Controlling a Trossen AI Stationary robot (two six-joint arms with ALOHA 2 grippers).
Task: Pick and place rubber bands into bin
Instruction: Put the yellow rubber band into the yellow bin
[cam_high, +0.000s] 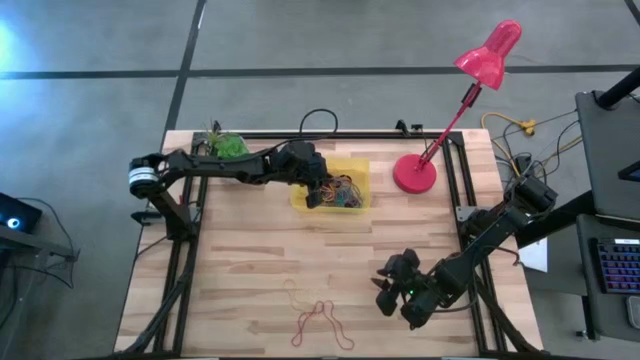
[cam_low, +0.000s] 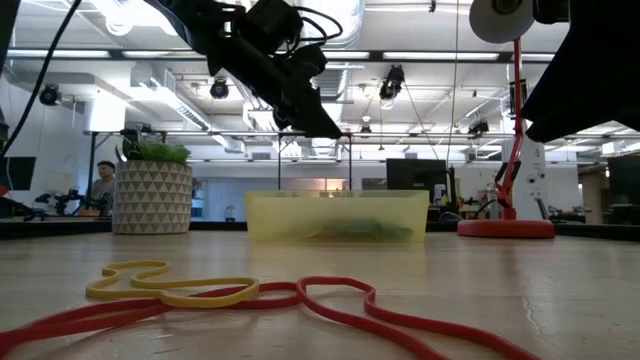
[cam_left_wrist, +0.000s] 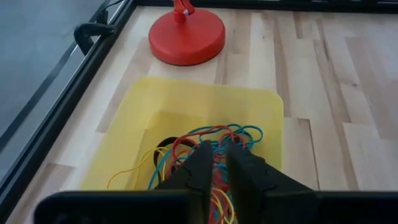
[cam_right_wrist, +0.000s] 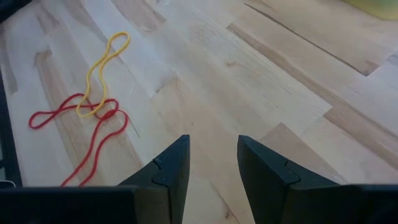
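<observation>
The bin (cam_high: 360, 166), a shallow yellow tray, stands on the table's far middle with a tangle of rubber bands (cam_left_wrist: 214, 132) in several colours inside. My left gripper (cam_left_wrist: 217, 149) hangs above the bin (cam_low: 335, 215), clear of its rim in the low view, its fingers a narrow gap apart with nothing hanging from them. A red rubber band (cam_right_wrist: 81, 124) and a yellow rubber band (cam_right_wrist: 107, 65) lie flat on the wood near the front edge. My right gripper (cam_right_wrist: 213, 155) hovers open to their right (cam_high: 395, 290), nothing between its fingers.
A red lamp stands by its round base (cam_high: 414, 173) just right of the bin. A white plant pot (cam_low: 150, 195) sits at the far left corner. A black cable loop (cam_high: 318, 120) arches up from my left arm. A person (cam_low: 100, 185) sits in the room beyond.
</observation>
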